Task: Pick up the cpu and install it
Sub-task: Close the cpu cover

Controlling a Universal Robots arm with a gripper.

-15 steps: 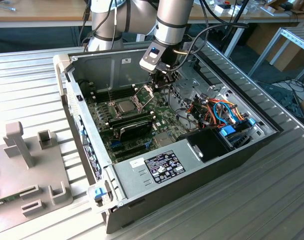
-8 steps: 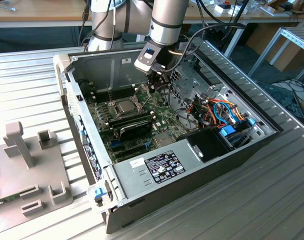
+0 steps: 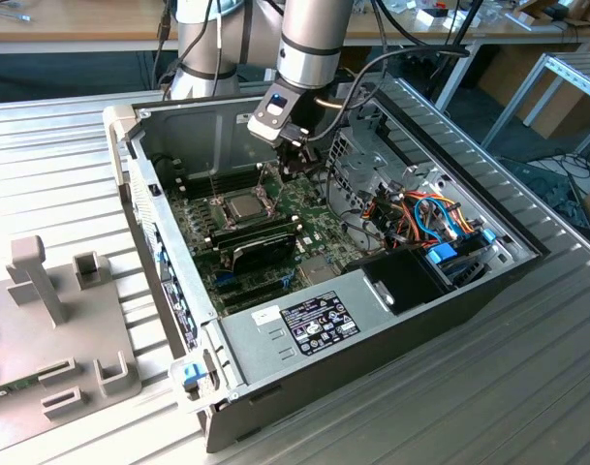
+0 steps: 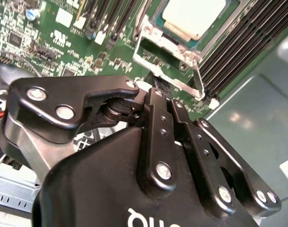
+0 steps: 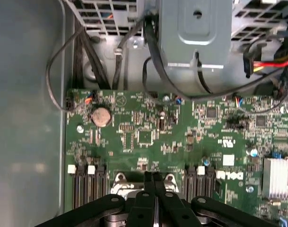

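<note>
Ribbed metal table (image 3: 527,387) carries an open PC case (image 3: 207,126), side panel off, w/ a grey plastic fixture (image 3: 52,320) lying at the exterior view's left. Desks + loose cables run along the back of the room.

From the far side the arm (image 3: 314,39) reaches down into the case. Its gripper (image 3: 296,172) hangs just above the green motherboard (image 3: 312,208), near the socket but not over it. Approx mid-board the cpu (image 3: 244,205) sits flat in the socket, silver top up, nothing touching it.

In the second wrist view the cpu (image 4: 193,16) lies in its seat w/ the hinged metal frame (image 4: 151,35) standing open, between chip and gripper (image 4: 155,87). Black memory slots (image 4: 243,42) run alongside the socket.

Jaws are clenched: in the first wrist view the fingers (image 5: 147,189) press flat against each other, nothing seen between them. There the gripper (image 5: 153,176) hovers over the motherboard (image 5: 148,137). A coin battery (image 5: 101,116) and a drive cage (image 5: 193,28) w/ black cables lie beyond it.

Inside the case, a power supply (image 3: 256,334) fills the near corner, w/ blue + orange wires (image 3: 425,218) at the exterior view's right.
</note>
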